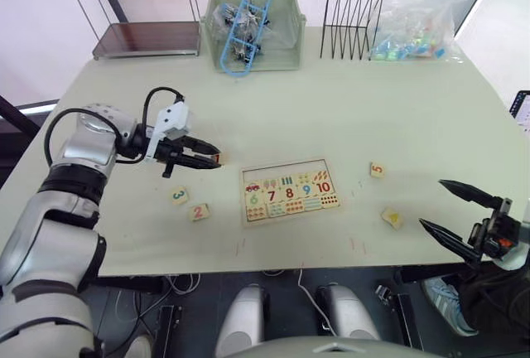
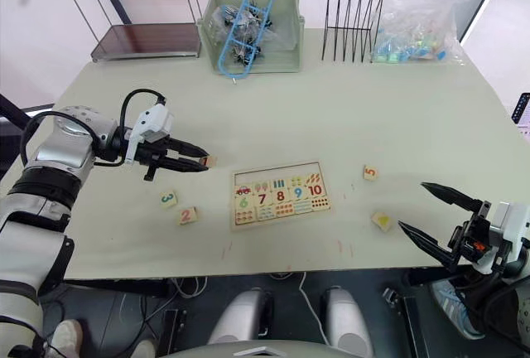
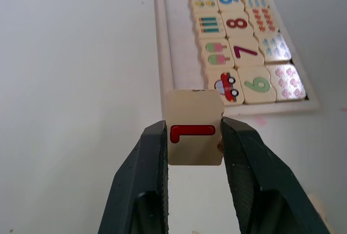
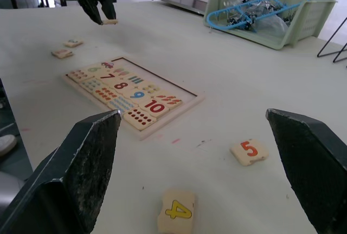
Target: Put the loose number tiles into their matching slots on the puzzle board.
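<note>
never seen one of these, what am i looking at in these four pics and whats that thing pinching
This is a humanoid robot with two arms, each ending in a gripper of two black fingers. The two wide pictures come from a stereo camera on its head, looking down over a pale table. The other two come from cameras on its wrists, looking along each gripper's fingers.

The left gripper is shut on a small wooden tile printed with a red 1, held just left of the puzzle board. The board's top row of slots is bare. The right gripper is open and holds nothing.

Loose on the table are tiles 3 and 2 left of the board, and 5 and 4 right of it. At the far edge stand a small shelf, a green bin, a black wire rack and a bag of colourful bits.
</note>
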